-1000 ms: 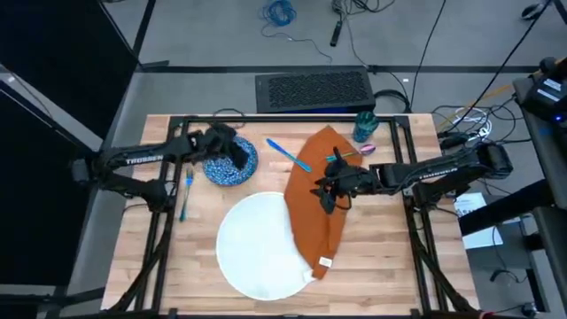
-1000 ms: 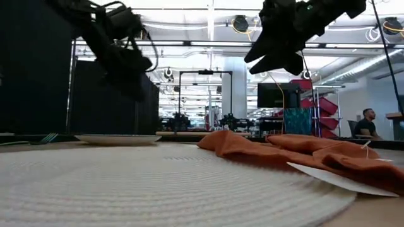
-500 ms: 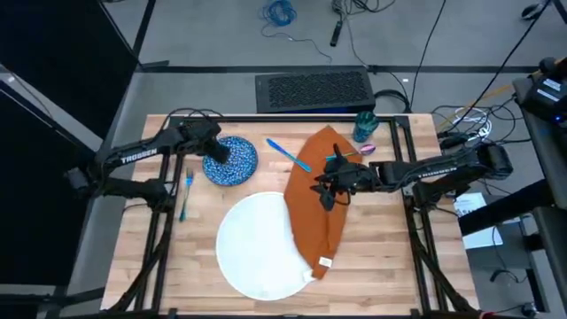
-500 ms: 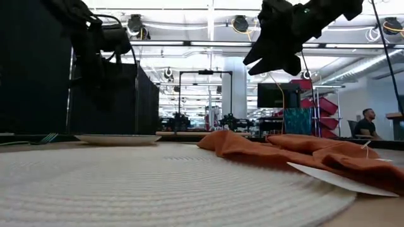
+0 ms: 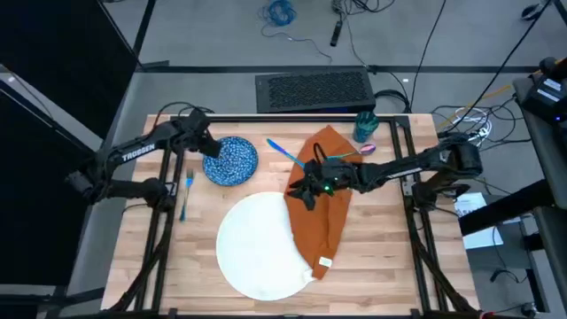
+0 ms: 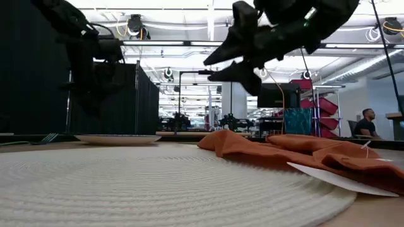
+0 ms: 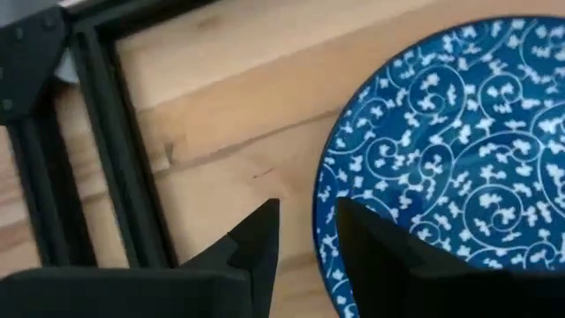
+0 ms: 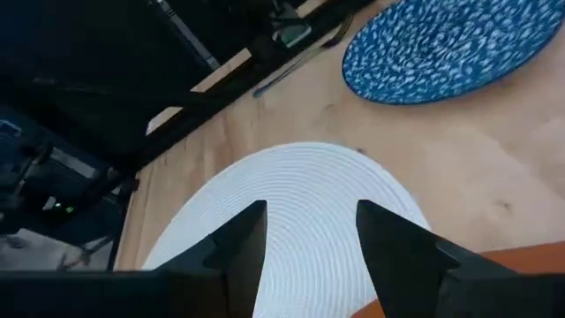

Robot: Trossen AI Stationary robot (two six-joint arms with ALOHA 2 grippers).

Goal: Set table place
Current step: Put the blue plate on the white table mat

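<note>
**Plate first, napkin staying**

My right gripper (image 5: 303, 191) hangs open and empty over the inner edge of the orange napkin (image 5: 321, 206), right where the cloth overlaps the rim of the white placemat (image 5: 255, 245). My left gripper (image 5: 203, 144) sits just beside the outer rim of the blue patterned plate (image 5: 231, 160), fingers parted a little, holding nothing.

As I judge it, the step in hand is moving my right gripper to the blue patterned plate, leaving the napkin where it is. To do that well I should pass clear above the cloth and keep my fingertips off the placemat rim. A lift before any sideways move would stop the napkin sliding with me.

Room is mixed. The blue knife (image 5: 288, 154) lies just beside the napkin's far end, and the teal cup (image 5: 365, 125) stands near the table (image 5: 381, 266) back edge, so I should not sweep that way. The bare wood to the right of the napkin, toward the black rail, is the open ground. On my left, the blue fork (image 5: 186, 195) lies between the rail and the plate, leaving little slack there.
</note>
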